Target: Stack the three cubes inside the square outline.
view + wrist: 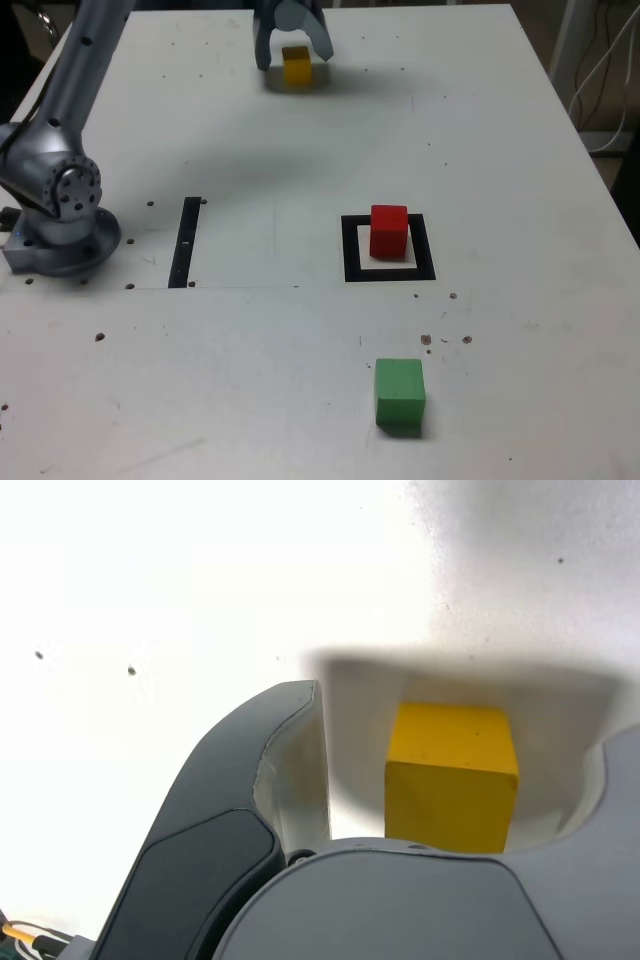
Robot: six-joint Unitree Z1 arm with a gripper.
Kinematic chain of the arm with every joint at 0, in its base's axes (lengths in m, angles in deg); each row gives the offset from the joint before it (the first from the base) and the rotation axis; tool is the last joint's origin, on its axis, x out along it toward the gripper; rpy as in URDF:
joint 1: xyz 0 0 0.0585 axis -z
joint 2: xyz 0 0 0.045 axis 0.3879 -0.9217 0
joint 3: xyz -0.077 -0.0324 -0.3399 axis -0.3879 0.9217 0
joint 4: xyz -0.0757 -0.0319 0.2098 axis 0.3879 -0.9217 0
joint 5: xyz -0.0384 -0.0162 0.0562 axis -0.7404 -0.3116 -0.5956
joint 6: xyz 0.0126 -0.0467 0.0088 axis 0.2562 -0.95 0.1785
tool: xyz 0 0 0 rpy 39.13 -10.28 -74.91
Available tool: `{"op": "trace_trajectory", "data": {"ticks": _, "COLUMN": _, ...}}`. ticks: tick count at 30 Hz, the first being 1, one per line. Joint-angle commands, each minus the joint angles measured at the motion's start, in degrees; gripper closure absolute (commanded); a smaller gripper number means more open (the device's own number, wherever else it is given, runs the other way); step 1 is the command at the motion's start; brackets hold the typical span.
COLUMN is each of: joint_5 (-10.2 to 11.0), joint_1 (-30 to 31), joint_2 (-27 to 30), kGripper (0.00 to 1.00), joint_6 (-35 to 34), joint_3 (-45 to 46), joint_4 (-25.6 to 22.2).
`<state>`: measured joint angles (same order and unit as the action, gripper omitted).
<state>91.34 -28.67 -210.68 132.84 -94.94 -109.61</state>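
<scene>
The yellow cube (297, 67) rests on the white table at the far edge of the exterior view. My gripper (294, 60) is lowered around it, one finger on each side. In the wrist view the yellow cube (452, 778) sits between the fingers of the gripper (465, 720), with a gap showing on both sides, so the jaws are open and not touching it. The red cube (389, 231) stands inside the square outline (351, 250) near the table's middle. The green cube (400, 395) lies on the table nearer the front, apart from the outline.
A thin black strip (185, 242) lies on the table toward the exterior view's left. The arm's base (60, 215) stands at the left edge. Cables hang off the table at the far right (600, 80).
</scene>
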Motion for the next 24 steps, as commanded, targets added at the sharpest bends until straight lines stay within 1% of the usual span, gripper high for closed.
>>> {"op": "trace_trajectory", "data": {"ticks": 1, "joint_5": -0.52, "joint_1": 0.08, "joint_2": -0.53, "kGripper": 0.19, "joint_6": 0.33, "joint_3": -0.20, "joint_4": -0.11}}
{"op": "trace_trajectory", "data": {"ticks": 7, "joint_5": -0.95, "joint_1": 0.23, "joint_2": -1.12, "kGripper": 0.39, "joint_6": 0.45, "joint_3": -0.69, "joint_4": -0.20}}
{"op": "trace_trajectory", "data": {"ticks": 9, "joint_5": -1.06, "joint_1": 0.26, "joint_2": -1.37, "kGripper": 0.43, "joint_6": 0.46, "joint_3": -0.90, "joint_4": -0.35}}
{"op": "trace_trajectory", "data": {"ticks": 13, "joint_5": -1.49, "joint_1": 0.26, "joint_2": -1.97, "kGripper": 0.48, "joint_6": 0.46, "joint_3": -1.19, "joint_4": -0.62}}
{"op": "trace_trajectory", "data": {"ticks": 19, "joint_5": -1.96, "joint_1": 0.30, "joint_2": -2.12, "kGripper": 0.66, "joint_6": 0.41, "joint_3": -1.50, "joint_4": -1.15}}
{"op": "trace_trajectory", "data": {"ticks": 21, "joint_5": -2.24, "joint_1": 0.31, "joint_2": -2.10, "kGripper": 0.69, "joint_6": 0.33, "joint_3": -1.45, "joint_4": -1.41}}
{"op": "trace_trajectory", "data": {"ticks": 24, "joint_5": -2.76, "joint_1": 0.55, "joint_2": -1.49, "kGripper": 0.70, "joint_6": 0.17, "joint_3": -1.03, "joint_4": -1.51}}
